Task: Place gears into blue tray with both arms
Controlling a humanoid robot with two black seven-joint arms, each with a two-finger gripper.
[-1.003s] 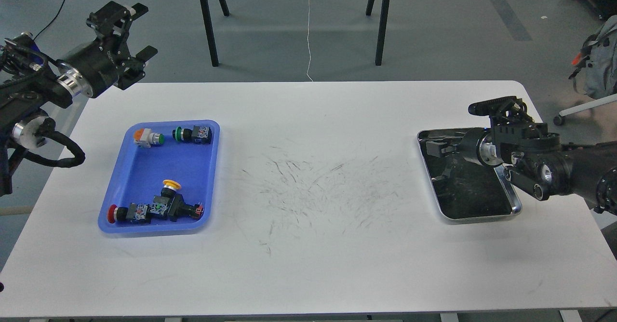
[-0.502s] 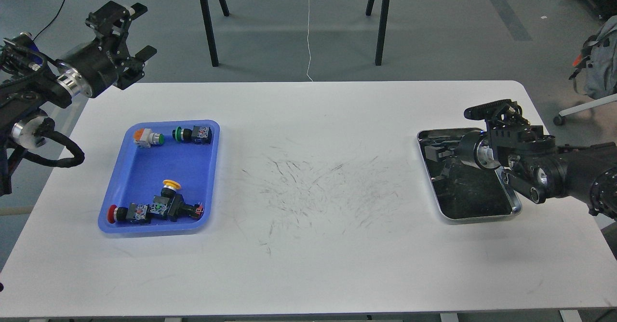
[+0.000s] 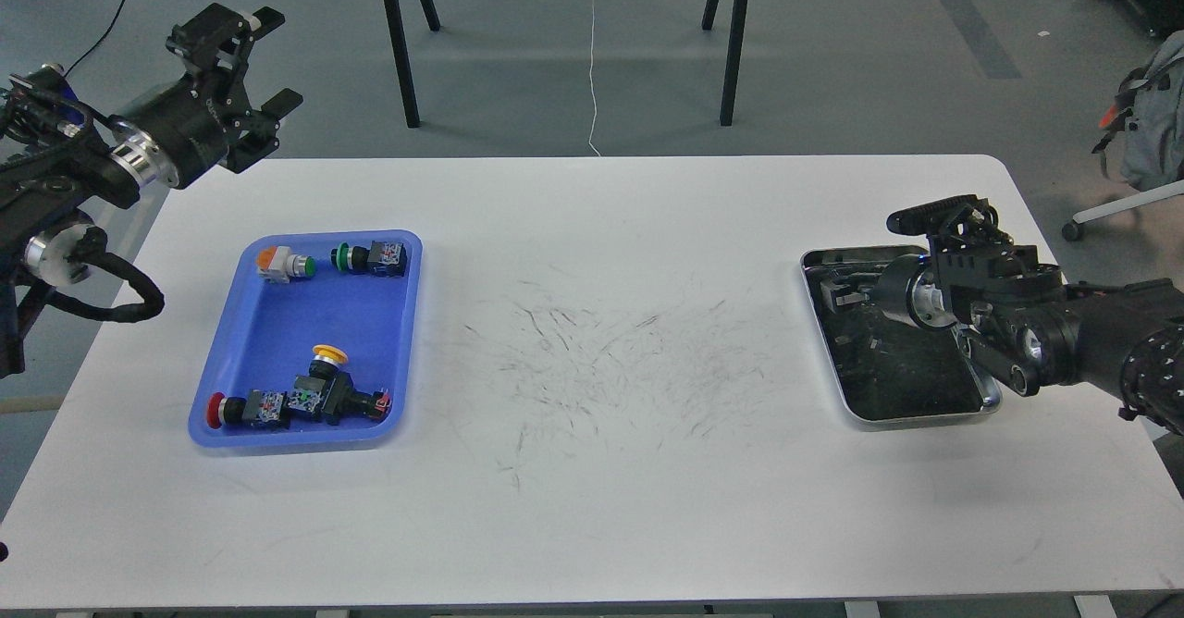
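The blue tray [image 3: 273, 345] lies at the table's left and holds several push-button switches [image 3: 310, 398] with coloured caps. I cannot make out any gears; the silver tray's dark bottom and my right arm hide whatever lies there. My left gripper [image 3: 276, 58] hovers open and empty above the table's far left corner, beyond the blue tray. My right gripper [image 3: 865, 257] is over the silver tray [image 3: 925, 412]. A ribbed part of its wrist shows above the tray's far rim; the fingers are hard to see against the dark tray.
Black stand legs [image 3: 398, 44] rise behind the table's far edge. A white cord [image 3: 592, 63] runs across the floor there. A backpack [image 3: 1152, 109] and a chair base sit off the right edge. Scuff marks cover the table's middle.
My right gripper has crept a little left and lower over the silver tray. The left arm has barely moved.
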